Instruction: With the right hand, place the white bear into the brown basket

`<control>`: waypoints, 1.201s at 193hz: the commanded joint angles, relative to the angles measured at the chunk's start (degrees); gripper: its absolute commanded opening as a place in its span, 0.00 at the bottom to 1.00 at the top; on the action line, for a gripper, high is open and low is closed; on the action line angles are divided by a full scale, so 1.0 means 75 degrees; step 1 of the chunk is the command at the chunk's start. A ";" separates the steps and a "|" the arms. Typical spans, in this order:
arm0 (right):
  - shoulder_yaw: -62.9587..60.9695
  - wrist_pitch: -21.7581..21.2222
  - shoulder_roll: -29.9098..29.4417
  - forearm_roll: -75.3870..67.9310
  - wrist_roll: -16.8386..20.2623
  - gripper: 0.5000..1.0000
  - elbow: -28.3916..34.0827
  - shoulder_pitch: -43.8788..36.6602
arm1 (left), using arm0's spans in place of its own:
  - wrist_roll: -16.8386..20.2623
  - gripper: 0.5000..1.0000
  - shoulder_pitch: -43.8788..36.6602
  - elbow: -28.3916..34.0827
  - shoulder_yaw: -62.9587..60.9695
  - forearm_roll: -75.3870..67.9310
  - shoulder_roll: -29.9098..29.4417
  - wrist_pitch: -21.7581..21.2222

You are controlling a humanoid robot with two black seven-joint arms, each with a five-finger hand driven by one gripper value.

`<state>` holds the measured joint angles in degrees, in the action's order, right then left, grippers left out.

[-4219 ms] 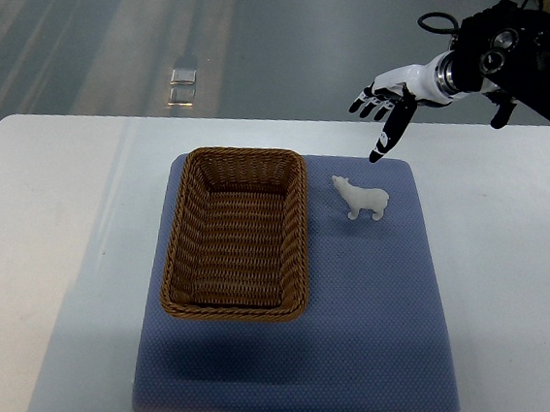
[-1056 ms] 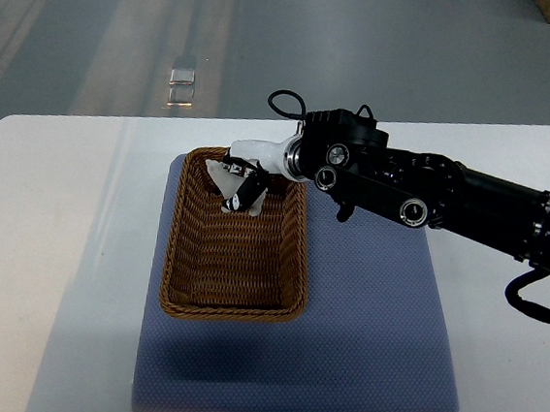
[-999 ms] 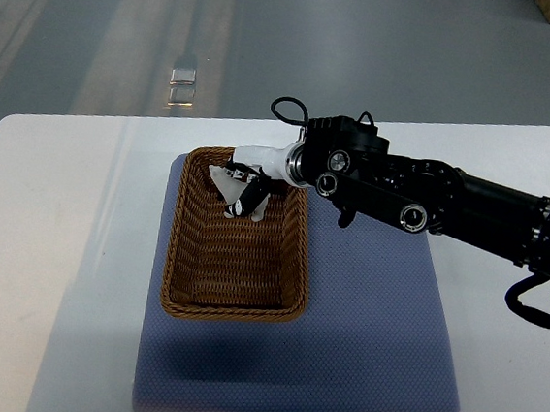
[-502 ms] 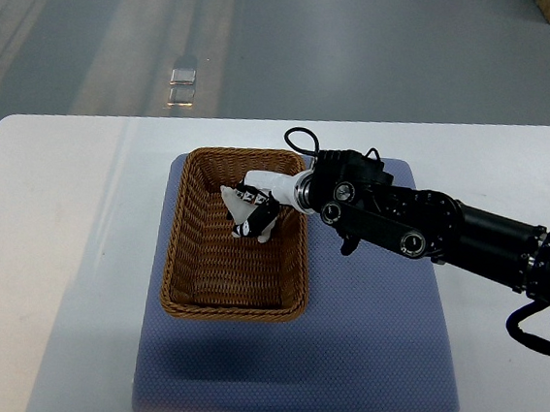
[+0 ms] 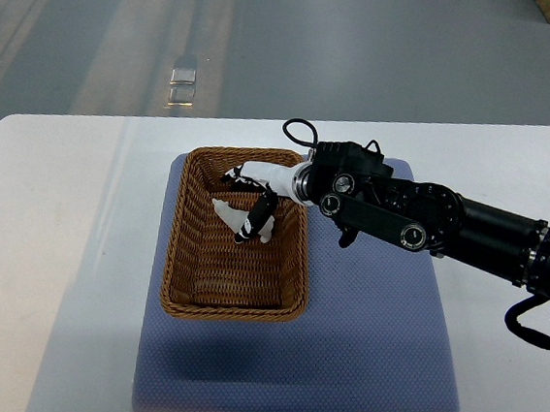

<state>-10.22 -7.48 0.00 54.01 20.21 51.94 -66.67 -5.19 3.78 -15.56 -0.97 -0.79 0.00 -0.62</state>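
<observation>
Small white plastic bear [image 5: 228, 211] is already down inside the brown woven wicker basket [image 5: 184, 256], upper-middle of the frame, poking out left of the right hand [image 5: 254, 204]. Its fingers [image 5: 258, 214] look loosened and spread over it, though whether they're touching I can't tell. Behind sits the blue mat [image 5: 360, 331] on the white table [image 5: 57, 243].

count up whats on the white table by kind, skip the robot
white bear: 1
brown basket: 1
blue mat: 1
total: 3

The bear is inside the basket, under the right hand; the basket sits on the mat.
</observation>
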 commanded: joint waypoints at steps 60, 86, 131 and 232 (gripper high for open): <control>-0.3021 0.0259 0.0645 -0.0147 -0.0350 0.81 -0.0011 0.0053 | 0.0000 1.00 0.0000 0.0000 0.0000 0.0000 0.0000 0.0000; -0.5105 0.0915 0.0668 -0.0158 -0.0748 0.81 -0.0011 0.1154 | 0.0000 1.00 0.0000 -0.0023 -0.0012 0.0000 0.0000 0.0000; -0.7192 0.1278 0.0434 -0.1809 -0.1979 0.81 -0.0198 0.2607 | 0.0000 1.00 0.0000 -0.0070 -0.0024 0.0000 0.0000 0.0000; -0.7427 -0.0456 0.0000 -0.5689 -0.4405 0.83 -0.1780 0.3475 | 0.0000 1.00 0.0000 -0.0094 0.0000 -0.0012 0.0000 0.0000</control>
<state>-65.91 -8.12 0.28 11.93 -10.84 41.07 -40.61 -5.18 3.78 -16.35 -1.02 -0.89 0.00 -0.62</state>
